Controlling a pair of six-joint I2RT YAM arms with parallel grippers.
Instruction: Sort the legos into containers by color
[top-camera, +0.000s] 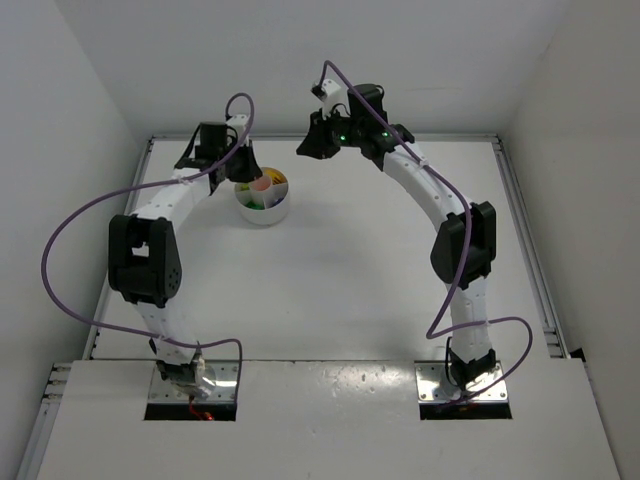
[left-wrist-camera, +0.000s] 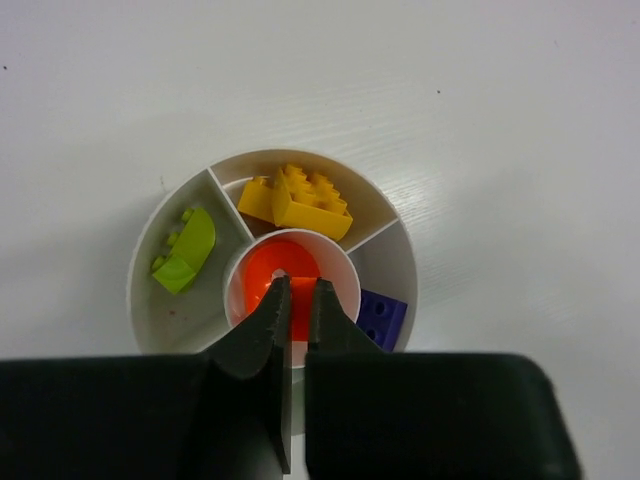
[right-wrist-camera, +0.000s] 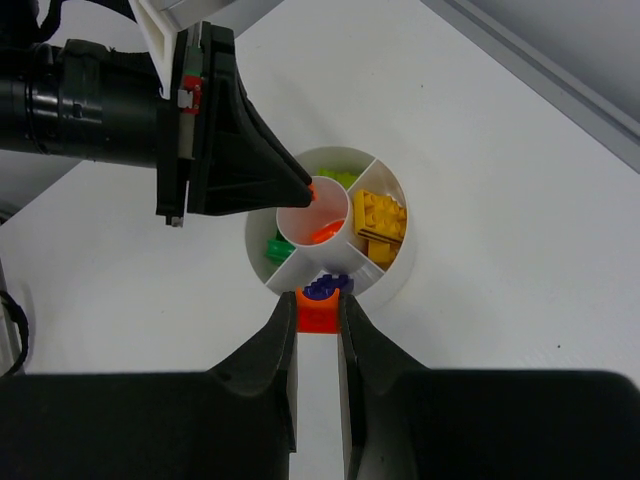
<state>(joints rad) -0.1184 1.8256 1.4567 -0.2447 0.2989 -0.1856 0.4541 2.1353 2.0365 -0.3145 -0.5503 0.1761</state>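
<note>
Directly beneath the left gripper (left-wrist-camera: 297, 295) sits a low round white plastic dish with inner dividing walls (left-wrist-camera: 388, 262), resting on the white table (left-wrist-camera: 500, 120). Its raised central cup lies right under the fingertips. These jaws are pressed together with barely a sliver between them. The right wrist view shows a speck of orange at their very tip, but I cannot tell whether it is pinched there or only lies behind them. A rounded orange plastic piece (left-wrist-camera: 285, 268) lies in the central cup, just ahead of the tips. Beyond it, the far section holds bright yellow studded plastic bricks (left-wrist-camera: 300, 200). To the left of the fingers, as this wrist camera sees them, a lime-green curved brick (left-wrist-camera: 185, 250) lies in its own section. Just to their right a blue-violet brick (left-wrist-camera: 380, 318) sits in another section, partly hidden by the finger.

The right gripper (right-wrist-camera: 317, 305) hangs above the side of the dish opposite the left gripper. Its jaws are closed narrowly on a small red-orange plastic brick (right-wrist-camera: 318, 316), held between the fingertips and overlapping the dish's nearest rim in its wrist view. Just past that brick is the blue-violet brick. A darker green piece (right-wrist-camera: 274, 246) shows in the section left of the tips.
</note>
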